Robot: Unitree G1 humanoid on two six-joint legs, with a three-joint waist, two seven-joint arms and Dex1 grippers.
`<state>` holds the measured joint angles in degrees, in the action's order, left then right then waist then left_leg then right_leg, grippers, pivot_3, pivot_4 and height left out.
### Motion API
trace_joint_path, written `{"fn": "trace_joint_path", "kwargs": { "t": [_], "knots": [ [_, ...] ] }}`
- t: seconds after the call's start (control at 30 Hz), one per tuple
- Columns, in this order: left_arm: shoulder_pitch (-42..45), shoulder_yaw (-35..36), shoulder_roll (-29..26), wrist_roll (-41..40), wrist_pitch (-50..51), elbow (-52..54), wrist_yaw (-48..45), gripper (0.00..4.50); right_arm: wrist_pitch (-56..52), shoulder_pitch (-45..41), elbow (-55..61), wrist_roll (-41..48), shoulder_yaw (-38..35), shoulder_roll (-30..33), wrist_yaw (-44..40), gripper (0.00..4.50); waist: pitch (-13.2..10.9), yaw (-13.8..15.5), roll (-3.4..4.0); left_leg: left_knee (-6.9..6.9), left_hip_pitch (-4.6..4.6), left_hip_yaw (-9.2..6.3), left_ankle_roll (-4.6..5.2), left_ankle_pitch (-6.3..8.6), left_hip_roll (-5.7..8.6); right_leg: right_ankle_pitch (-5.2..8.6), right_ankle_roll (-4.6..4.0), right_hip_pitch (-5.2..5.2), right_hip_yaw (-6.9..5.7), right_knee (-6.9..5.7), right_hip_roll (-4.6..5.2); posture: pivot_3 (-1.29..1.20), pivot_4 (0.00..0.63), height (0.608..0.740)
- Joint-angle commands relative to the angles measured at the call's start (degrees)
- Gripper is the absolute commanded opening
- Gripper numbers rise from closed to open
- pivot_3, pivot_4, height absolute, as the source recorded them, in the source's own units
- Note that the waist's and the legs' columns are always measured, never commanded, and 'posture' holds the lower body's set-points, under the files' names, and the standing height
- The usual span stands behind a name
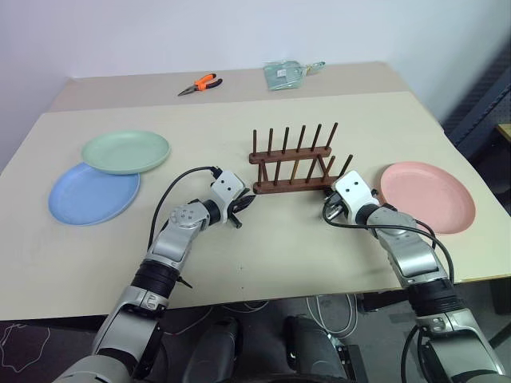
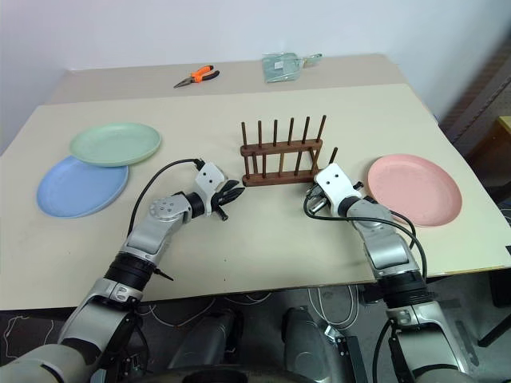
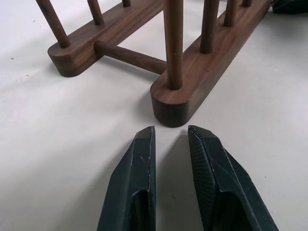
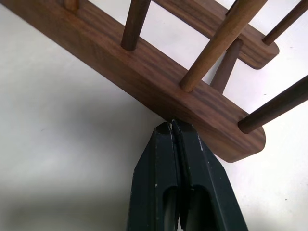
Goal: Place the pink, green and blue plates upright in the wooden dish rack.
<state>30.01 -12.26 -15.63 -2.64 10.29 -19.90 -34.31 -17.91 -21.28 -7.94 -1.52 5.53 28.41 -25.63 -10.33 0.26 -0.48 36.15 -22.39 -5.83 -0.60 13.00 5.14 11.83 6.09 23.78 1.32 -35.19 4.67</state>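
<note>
On table (image 1: 263, 239), wooden dish rack (image 1: 294, 163) seemingly empty, plates lying outside.

Across my table (image 1: 263, 263), near its far edge, lie orange-handled pliers (image 1: 200, 84), left of the middle. A pale green clear packet (image 1: 287, 74) lies on that same far strip, right of the pliers and well apart from them.

Clearance: rack hemmed at both ends

Left tool (image 3: 171, 137) and right tool (image 4: 173, 126) crowd the wooden dish rack (image 1: 294, 163); bare surface (image 1: 263, 255) toward the near edge.
</note>
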Motion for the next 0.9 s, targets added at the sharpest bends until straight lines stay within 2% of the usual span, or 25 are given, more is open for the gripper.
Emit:
{"fn": "trace_joint_path", "kwargs": {
  "t": [0.03,0.23,0.37,0.5,0.63,0.9],
  "knots": [
    [-1.6,-0.4,-0.5,1.8,0.6,-0.9,0.4,1.02,0.1,1.1,3.0,0.0,-1.3,1.2,-1.1,1.36,0.0,0.0,0.0,0.0,0.0,0.0,0.0,0.0,0.0,0.0,0.0,-0.01,0.0,0.0,0.0,0.0,0.15,0.738],
    [-5.0,1.1,-3.1,-0.6,2.6,6.0,-2.8,1.02,-2.7,9.7,17.5,0.3,-7.3,10.1,-4.8,4.37,0.0,-0.1,0.01,-0.06,-0.02,-0.02,0.06,0.06,0.0,0.03,0.04,0.01,-0.01,0.01,0.02,0.0,0.15,0.738],
    [-8.1,1.4,-5.2,-4.5,3.8,13.5,-8.1,1.02,-7.7,15.4,23.1,-0.7,-13.1,15.3,-4.8,4.37,0.0,-0.7,0.02,-0.07,-0.02,-0.01,0.05,0.07,-0.02,0.05,0.03,0.03,-0.01,0.02,0.03,0.0,0.15,0.738],
    [-8.8,0.6,-4.9,-5.8,4.5,15.5,-10.7,1.02,-10.7,18.4,23.1,-1.0,-15.3,15.2,-3.2,4.37,0.0,-0.7,-0.01,-0.04,-0.04,-0.01,0.06,0.07,-0.03,0.15,-0.13,0.0,-0.01,0.05,0.03,0.0,0.15,0.738],
    [-5.7,-0.4,-2.6,-4.2,3.4,10.7,-9.9,1.02,-13.0,18.4,21.4,-1.5,-15.4,14.0,-1.1,4.37,0.0,-0.7,-0.01,-0.02,-0.06,-0.01,0.06,0.07,-0.02,0.16,-0.11,0.0,0.0,0.06,0.05,0.0,0.15,0.738],
    [4.3,1.2,1.7,0.1,0.7,-6.6,-2.0,1.02,-13.7,17.2,20.1,-2.4,-15.2,14.1,0.5,4.37,0.0,-0.6,-0.03,-0.01,-0.07,-0.01,0.06,0.07,0.0,0.08,0.09,0.0,-0.03,0.07,0.04,0.0,0.15,0.738]
  ]
}}
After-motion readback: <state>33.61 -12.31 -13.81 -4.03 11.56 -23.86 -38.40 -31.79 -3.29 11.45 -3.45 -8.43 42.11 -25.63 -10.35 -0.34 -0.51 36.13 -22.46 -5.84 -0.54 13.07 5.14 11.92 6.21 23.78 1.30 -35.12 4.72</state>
